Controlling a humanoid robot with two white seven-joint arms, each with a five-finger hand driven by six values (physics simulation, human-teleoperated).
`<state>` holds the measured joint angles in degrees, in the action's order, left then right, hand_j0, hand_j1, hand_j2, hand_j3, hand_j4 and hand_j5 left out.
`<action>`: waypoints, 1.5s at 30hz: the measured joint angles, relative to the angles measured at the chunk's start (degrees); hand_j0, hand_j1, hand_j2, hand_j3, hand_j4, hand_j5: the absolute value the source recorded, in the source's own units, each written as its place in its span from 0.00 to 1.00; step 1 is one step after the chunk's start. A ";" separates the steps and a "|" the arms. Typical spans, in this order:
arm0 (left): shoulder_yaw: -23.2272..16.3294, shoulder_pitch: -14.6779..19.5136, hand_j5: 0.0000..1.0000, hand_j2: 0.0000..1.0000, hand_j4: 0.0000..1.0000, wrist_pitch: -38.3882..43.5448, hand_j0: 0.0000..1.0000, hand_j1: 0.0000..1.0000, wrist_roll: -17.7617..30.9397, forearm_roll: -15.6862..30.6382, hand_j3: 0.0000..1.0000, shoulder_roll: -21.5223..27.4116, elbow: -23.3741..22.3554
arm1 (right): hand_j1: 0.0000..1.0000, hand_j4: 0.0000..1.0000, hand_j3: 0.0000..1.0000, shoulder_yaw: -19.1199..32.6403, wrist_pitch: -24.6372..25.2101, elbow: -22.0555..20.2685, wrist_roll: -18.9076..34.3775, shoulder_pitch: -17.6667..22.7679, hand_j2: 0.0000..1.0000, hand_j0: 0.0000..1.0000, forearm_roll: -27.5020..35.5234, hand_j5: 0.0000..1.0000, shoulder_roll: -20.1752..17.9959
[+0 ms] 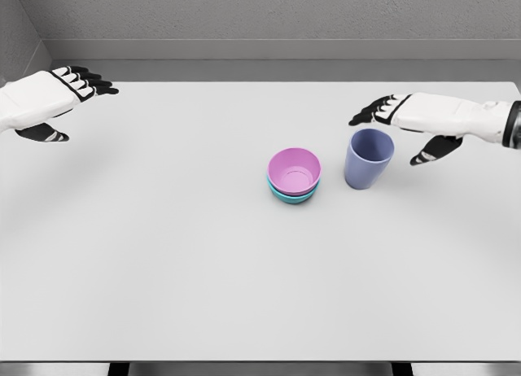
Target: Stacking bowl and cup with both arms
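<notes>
Pink on teal up front: the pink bowl [295, 171] sits nested inside the teal bowl [293, 194] near the middle of the white table [163, 262], so the bowl half of the stack looks done and they make a ready base. Just beside them to the right, apart, the lavender cup [369, 158] stands upright, mouth up, nobody holding it. Right hand [407, 124] hovers just behind and right of the cup, fingers spread, thumb hanging low, empty – prob lined up for a side grasp so it can lift the cup into the bowls. Far left, the left hand [57, 99] hangs well away, fingers extended, nothing in it, w/ no role yet by the look of it.
</notes>
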<state>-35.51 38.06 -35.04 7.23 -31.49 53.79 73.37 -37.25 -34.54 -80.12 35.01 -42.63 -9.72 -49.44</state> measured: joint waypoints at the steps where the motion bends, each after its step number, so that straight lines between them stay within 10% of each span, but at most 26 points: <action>1: 0.01 0.00 1.00 1.00 1.00 0.00 1.00 1.00 0.00 0.00 1.00 0.01 -0.05 | 1.00 1.00 1.00 -0.20 0.01 0.64 0.00 -0.35 1.00 1.00 0.00 1.00 0.39; 33: -0.01 0.00 1.00 1.00 1.00 0.00 1.00 1.00 0.09 -0.13 1.00 0.02 -0.32 | 1.00 1.00 1.00 -9.76 -0.09 10.33 0.01 -5.36 1.00 1.00 -0.22 1.00 5.43; 38: -0.05 0.00 1.00 1.00 1.00 0.00 1.00 1.00 0.10 -0.10 1.00 0.01 -0.20 | 0.66 0.66 0.66 -10.10 -0.39 10.21 0.00 -5.36 0.66 0.66 -0.27 0.66 5.45; 45: -0.05 0.00 1.00 1.00 1.00 0.00 1.00 1.00 0.10 -0.06 1.00 -0.04 -0.16 | 0.65 0.65 0.65 -10.10 -0.53 10.11 0.03 -5.36 0.65 0.65 -0.19 0.65 5.36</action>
<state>-35.56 38.06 -35.04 7.33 -31.55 53.75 73.21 -47.34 -35.07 -70.01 35.04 -47.99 -9.91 -44.08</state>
